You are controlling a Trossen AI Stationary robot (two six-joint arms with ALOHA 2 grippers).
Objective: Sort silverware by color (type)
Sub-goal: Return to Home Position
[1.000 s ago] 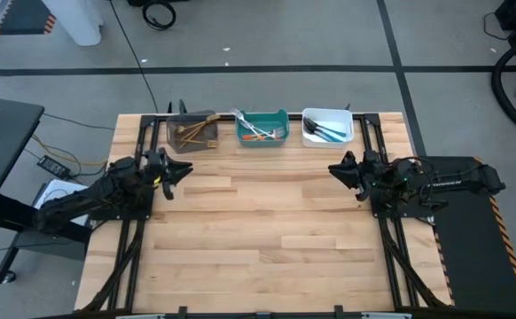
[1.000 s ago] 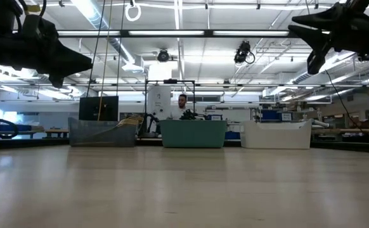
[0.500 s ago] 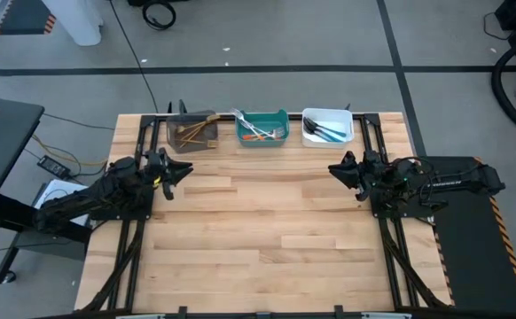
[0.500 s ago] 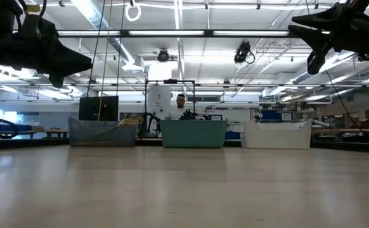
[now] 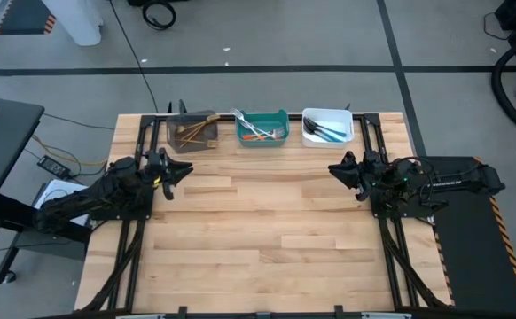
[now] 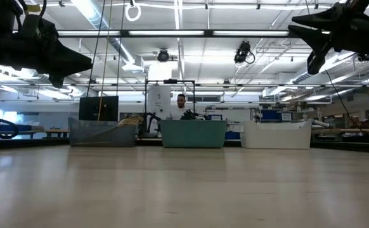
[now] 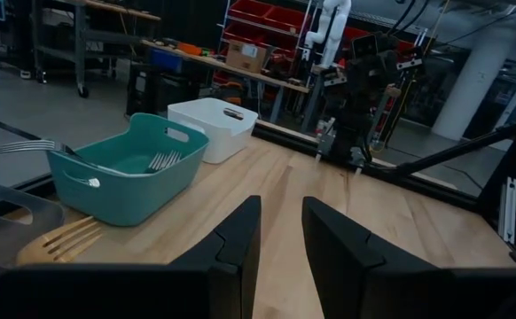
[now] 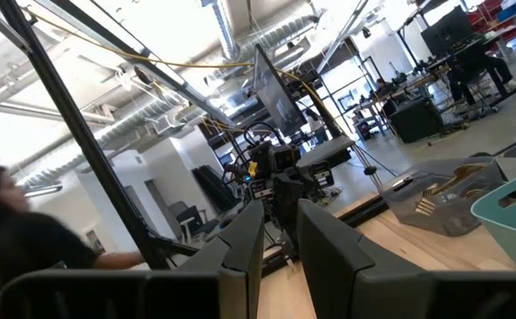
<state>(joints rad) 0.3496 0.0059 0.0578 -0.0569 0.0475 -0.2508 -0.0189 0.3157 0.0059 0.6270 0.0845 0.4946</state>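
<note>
counter (image 5: 258, 230): three bins in a row along the far edge, touching nothing else. grey bin (image 5: 171, 135) on the left, teal bin (image 5: 262, 114) in the middle, white bin (image 5: 329, 112) on the right.

contents: gold forks (image 5: 192, 130) in the grey bin. orange forks (image 5: 260, 134) in the teal bin. blue spoons (image 5: 325, 132) in the white bin. one fork (image 7: 26, 146) in the teal bin has its tines overhanging the rim on the grey bin's side. no silverware lies loose on the boards.

left end effector (image 7: 281, 204): raised off the counter at its left side, near the grey bin, pointing inward. fingers slightly apart, nothing between them.

right end effector (image 8: 280, 208): raised off the counter at its right side, near the white bin, pointing inward. fingers slightly apart, nothing between them.

a person (image 6: 181, 101) shows in the room beyond the teal bin.
</note>
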